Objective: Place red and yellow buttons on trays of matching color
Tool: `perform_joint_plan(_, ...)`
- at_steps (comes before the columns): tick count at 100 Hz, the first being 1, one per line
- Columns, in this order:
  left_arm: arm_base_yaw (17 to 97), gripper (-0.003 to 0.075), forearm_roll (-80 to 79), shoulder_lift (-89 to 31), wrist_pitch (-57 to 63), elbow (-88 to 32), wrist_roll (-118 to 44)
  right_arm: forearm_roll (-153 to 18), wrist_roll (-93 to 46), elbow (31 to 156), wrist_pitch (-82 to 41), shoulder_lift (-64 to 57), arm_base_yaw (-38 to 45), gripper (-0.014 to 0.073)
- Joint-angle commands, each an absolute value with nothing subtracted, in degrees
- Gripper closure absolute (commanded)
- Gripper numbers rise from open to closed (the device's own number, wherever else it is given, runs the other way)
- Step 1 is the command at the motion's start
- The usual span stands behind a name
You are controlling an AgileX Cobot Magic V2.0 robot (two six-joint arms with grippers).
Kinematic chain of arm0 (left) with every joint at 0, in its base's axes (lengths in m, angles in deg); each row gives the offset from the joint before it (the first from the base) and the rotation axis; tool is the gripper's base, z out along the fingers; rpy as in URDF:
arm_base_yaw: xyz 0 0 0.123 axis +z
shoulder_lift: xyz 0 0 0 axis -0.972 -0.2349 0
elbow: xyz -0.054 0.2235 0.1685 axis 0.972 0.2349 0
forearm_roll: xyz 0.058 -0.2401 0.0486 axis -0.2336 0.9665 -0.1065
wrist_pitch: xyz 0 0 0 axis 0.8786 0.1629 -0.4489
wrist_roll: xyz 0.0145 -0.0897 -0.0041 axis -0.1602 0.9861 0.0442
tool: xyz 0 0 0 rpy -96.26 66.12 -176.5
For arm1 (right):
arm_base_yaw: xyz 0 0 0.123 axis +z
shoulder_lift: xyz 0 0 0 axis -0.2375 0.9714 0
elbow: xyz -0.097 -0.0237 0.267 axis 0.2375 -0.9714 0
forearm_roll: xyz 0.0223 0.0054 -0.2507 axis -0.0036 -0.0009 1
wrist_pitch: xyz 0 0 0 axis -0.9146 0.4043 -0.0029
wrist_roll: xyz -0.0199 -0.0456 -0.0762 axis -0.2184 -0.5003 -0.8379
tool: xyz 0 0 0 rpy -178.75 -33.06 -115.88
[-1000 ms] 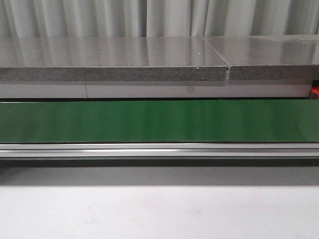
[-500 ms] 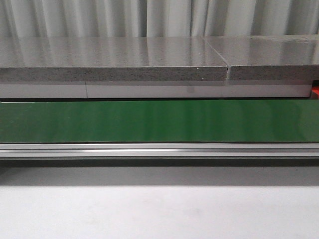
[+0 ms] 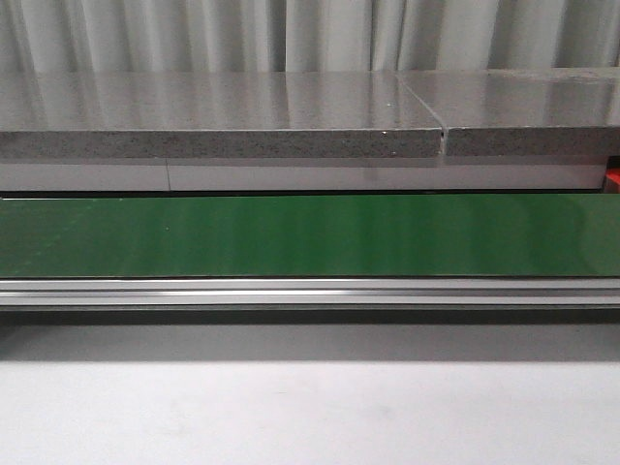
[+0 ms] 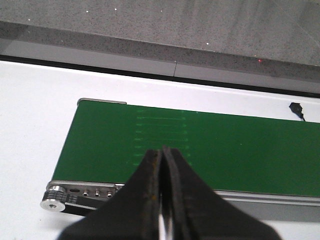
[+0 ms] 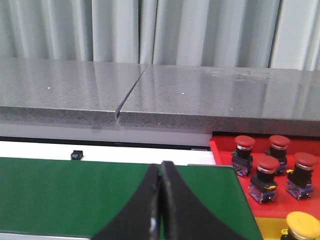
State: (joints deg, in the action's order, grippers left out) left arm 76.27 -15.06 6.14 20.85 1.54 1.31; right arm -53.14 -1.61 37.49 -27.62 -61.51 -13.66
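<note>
- The belt (image 3: 310,235) is bare in every view; no button rides it yet.
- Red buttons (image 5: 268,168) stand on the red tray (image 5: 222,155) just past the belt's end, a yellow button (image 5: 302,224) beside them on the yellow tray (image 5: 267,229).
- The right tool (image 5: 161,172), pressed together and holding nothing, hangs over that end, so it is nearer the trays.
- The left tool (image 4: 162,159), likewise pressed together, hovers at the opposite end.
</note>
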Motion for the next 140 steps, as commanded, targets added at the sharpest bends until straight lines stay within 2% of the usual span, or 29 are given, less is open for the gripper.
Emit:
perform_joint_plan(1, 75.98, 0.0739, -14.38, 5.88, 16.74, 0.15, 1.50, -52.42, -1.61, 35.67, -34.89, -62.37, -12.98, 0.0661)
perform_joint_plan(14, 75.98, 0.0739, -14.38, 5.88, 16.74, 0.15, 1.50, -52.42, -1.17, 32.23, -36.54, -63.48, -12.79, 0.0661)
perform_joint_plan(140, 75.98, 0.0739, -14.38, 5.88, 16.74, 0.15, 1.50, -52.42, -1.17, 32.36, -35.45, -63.48, -11.50, 0.0661)
